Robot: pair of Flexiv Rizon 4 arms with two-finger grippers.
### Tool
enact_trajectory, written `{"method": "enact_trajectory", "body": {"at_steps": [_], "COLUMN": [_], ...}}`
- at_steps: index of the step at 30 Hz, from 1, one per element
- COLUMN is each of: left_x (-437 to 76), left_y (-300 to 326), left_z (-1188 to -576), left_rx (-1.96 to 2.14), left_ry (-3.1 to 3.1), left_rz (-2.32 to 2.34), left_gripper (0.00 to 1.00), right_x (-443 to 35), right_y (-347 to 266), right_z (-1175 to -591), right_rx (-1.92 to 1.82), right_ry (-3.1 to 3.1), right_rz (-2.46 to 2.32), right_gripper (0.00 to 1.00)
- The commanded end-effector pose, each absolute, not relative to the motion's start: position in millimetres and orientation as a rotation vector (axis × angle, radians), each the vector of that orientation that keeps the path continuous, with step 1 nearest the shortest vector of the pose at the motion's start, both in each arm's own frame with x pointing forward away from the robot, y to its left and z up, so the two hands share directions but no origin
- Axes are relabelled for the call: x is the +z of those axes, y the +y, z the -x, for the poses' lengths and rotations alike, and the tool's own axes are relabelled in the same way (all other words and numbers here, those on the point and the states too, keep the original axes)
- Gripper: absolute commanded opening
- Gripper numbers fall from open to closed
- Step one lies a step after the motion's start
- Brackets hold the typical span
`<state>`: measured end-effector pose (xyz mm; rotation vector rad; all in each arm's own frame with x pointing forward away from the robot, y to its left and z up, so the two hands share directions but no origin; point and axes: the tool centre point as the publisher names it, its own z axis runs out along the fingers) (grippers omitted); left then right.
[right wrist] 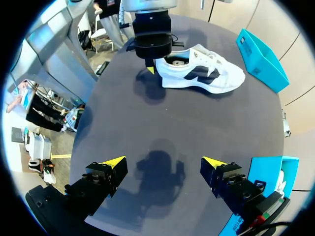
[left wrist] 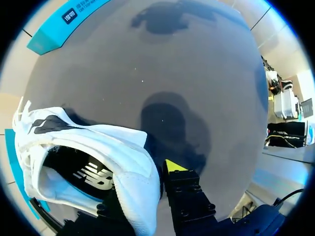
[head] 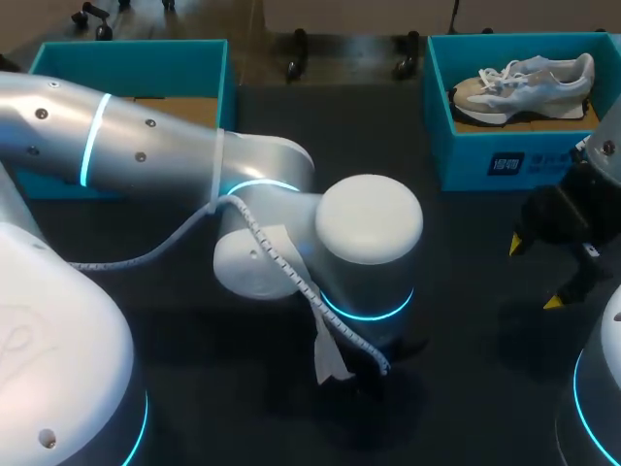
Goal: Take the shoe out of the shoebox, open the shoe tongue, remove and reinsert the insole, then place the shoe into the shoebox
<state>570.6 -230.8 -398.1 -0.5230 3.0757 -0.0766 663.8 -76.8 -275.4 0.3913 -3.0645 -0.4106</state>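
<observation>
Left claw is grasping the heel of the white shoe on the tabletop; right claw is hovering released, well apart from the shoe.

The shoe lies on the table, heel in the left gripper, with the left shoebox at one far corner and the right shoebox, holding a second shoe, opposite.

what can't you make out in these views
Head view: the left arm covers the white shoe and the left gripper.
Left wrist view: the heel hides half the gripper, so its grip is unclear; the collar and tongue hide the toe.
Right wrist view: the far shoebox shows only its wall.
</observation>
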Motion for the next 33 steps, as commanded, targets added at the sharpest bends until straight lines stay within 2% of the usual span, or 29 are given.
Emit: {"method": "enact_trajectory", "body": {"at_steps": [1, 19, 33], "left_x": [-383.9, -281.2, -216.4], "left_y": [-225.1, -184.8, -132.3], "left_z": [-576.1, -621.1, -692.6], "left_rx": [-0.098, -0.184, -0.194], "left_ry": [3.082, 3.175, 3.189], "left_rz": [0.517, 0.306, 0.321], "left_gripper": [0.0, 0.0, 0.0], "right_x": [-276.6, -276.6, -276.6], "right_y": [-76.5, -76.5, -76.5], "right_z": [-663.1, -663.1, -663.1], "right_rx": [-0.406, -0.406, -0.406], "right_ry": [-3.067, -3.067, -3.067], "right_rz": [-0.391, -0.391, -0.391], "right_gripper": [1.0, 1.0, 1.0]}}
